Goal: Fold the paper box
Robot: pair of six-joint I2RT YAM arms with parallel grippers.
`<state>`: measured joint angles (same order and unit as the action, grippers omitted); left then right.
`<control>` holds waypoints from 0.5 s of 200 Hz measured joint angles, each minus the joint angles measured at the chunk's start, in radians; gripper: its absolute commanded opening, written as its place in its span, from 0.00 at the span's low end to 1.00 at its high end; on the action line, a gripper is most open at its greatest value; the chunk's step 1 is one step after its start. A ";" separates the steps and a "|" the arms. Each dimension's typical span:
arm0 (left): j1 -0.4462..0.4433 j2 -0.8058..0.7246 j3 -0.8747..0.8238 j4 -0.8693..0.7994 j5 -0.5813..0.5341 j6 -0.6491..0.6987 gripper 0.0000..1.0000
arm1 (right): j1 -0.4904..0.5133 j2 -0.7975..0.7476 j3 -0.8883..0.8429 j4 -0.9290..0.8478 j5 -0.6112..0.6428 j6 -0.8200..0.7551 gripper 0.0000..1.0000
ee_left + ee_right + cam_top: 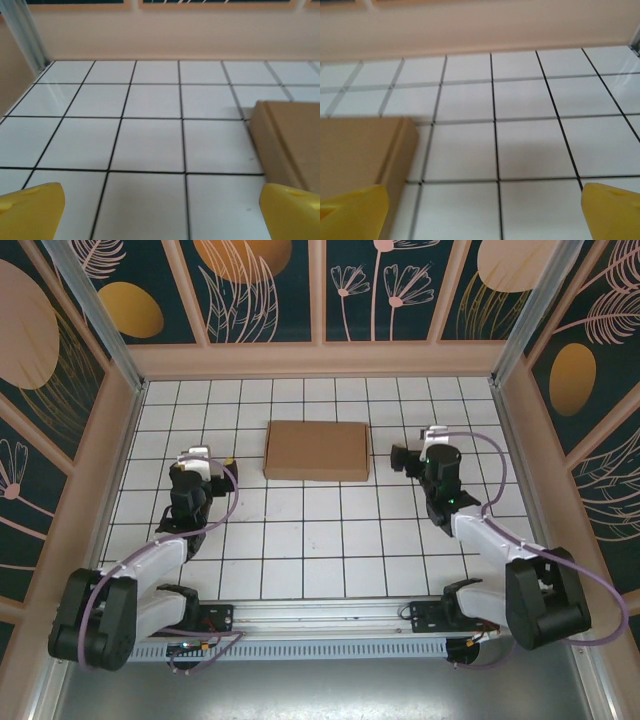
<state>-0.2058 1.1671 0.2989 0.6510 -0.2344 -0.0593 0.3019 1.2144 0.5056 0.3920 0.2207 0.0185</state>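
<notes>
Top external view shows the paper box (pixel 316 450) lying flat on the white tiled table (pixel 300 540). The left gripper (pixel 160 215) and the right gripper (pixel 482 215) are both wide open and hold nothing, and the box sits between them, a little ahead. The box is smooth brown cardboard with straight edges. It is likely light, a bit stiff and easy to dent, so grab a side edge gently.

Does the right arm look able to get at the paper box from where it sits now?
Probably yes. The right gripper is open, the paper box lies close on its left, and nothing but bare table tiles lies between them.
</notes>
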 measured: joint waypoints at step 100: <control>0.189 0.338 -0.085 0.551 0.053 0.016 0.99 | -0.299 0.242 -0.219 0.557 -0.134 -0.045 0.99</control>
<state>-0.0170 1.5047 0.2138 1.2022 -0.1818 -0.0437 0.0025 1.4563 0.2863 0.9489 0.0864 -0.0261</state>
